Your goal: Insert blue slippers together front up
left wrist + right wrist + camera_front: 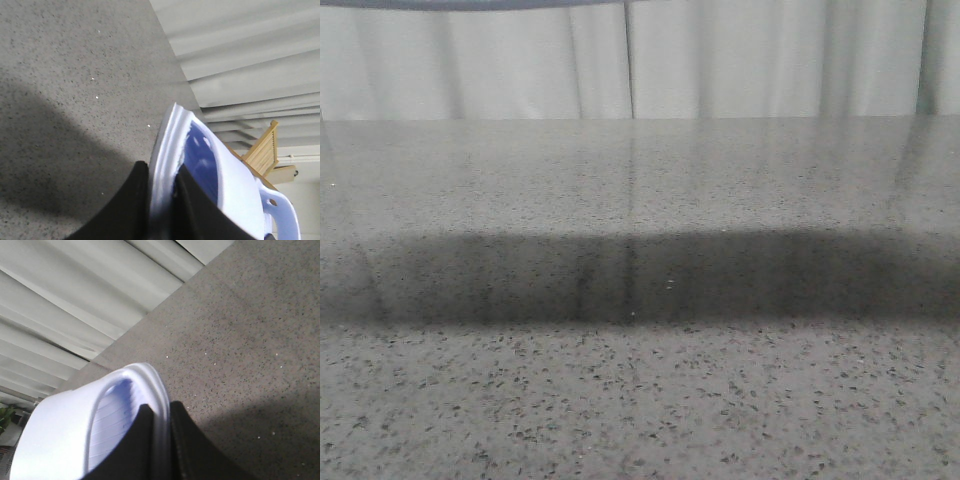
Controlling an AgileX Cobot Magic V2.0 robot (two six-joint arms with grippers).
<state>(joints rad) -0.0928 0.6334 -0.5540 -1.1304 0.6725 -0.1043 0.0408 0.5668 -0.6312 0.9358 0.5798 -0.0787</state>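
Gripping blue slippers [227,175] — both grippers clamped

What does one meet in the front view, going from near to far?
Speckled table in light → dark shadow band across it → lighter far part of the tabletop → pale curtain behind. Only a sliver of slipper shows at the top left, and no gripper.

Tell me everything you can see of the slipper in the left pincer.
The slipper is pale blue-white, foam-like, with a raised rim, a darker blue footbed and a wide strap showing a cutout. The left pincer is shut on its edge, one black finger on each side, holding it off the table. The front view shows only its lower edge.
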